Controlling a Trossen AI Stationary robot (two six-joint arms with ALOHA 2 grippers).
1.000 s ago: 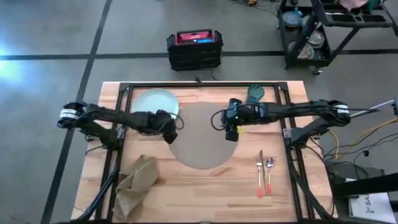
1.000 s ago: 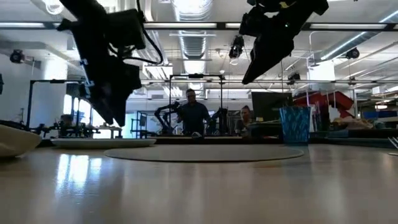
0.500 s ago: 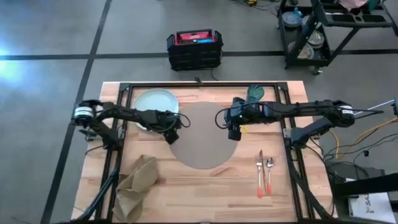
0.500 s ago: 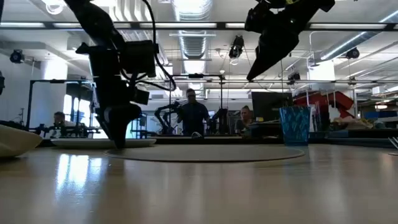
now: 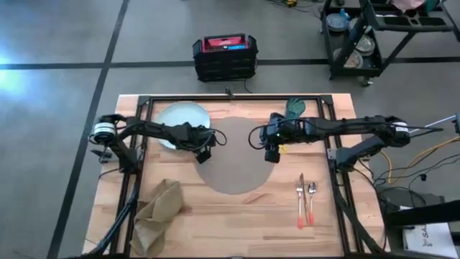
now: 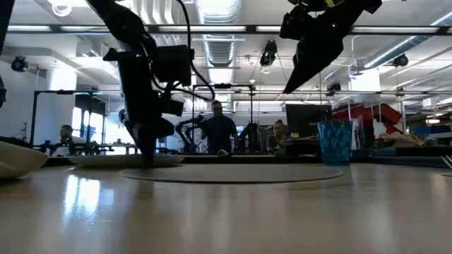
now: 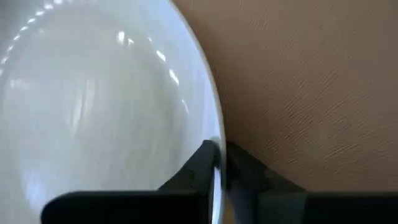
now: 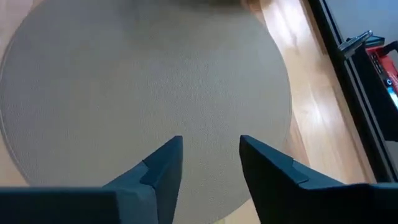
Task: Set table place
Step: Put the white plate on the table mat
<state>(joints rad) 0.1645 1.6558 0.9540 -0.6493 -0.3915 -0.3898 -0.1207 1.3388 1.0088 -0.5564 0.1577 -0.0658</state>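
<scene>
The pale blue-green plate [image 5: 180, 117] lies on the table's far left, its right rim beside the round tan mat [image 5: 237, 162]. My left gripper [image 5: 205, 146] is down at that rim and shut on it. Above the mat's right part my right gripper [image 5: 272, 152] hangs open with nothing between its fingers [image 8: 208, 165]. The teal cup [image 5: 295, 108] stands beyond the mat. The brown napkin [image 5: 157, 212] lies crumpled at the near left. Fork [image 5: 300, 201] and spoon [image 5: 311, 200] lie side by side at the near right. My left gripper pinches the plate's rim [image 7: 216, 140] on the side toward the mat, one finger on the plate's inner side and one on its outer side. The fingers [image 6: 147, 137] come from above, pointing down. The plate [image 6: 120, 161] lies flat on the table.
A black rail frame [image 5: 237, 98] runs around the work area on the wooden table [image 5: 237, 223]. Behind the table stand a black crate [image 5: 224, 56] on the floor and a black cart [image 5: 388, 36]. People sit in the room beyond.
My left gripper has come down from well above the table to the plate's rim at the mat side, shifting slightly toward the table's right edge.
</scene>
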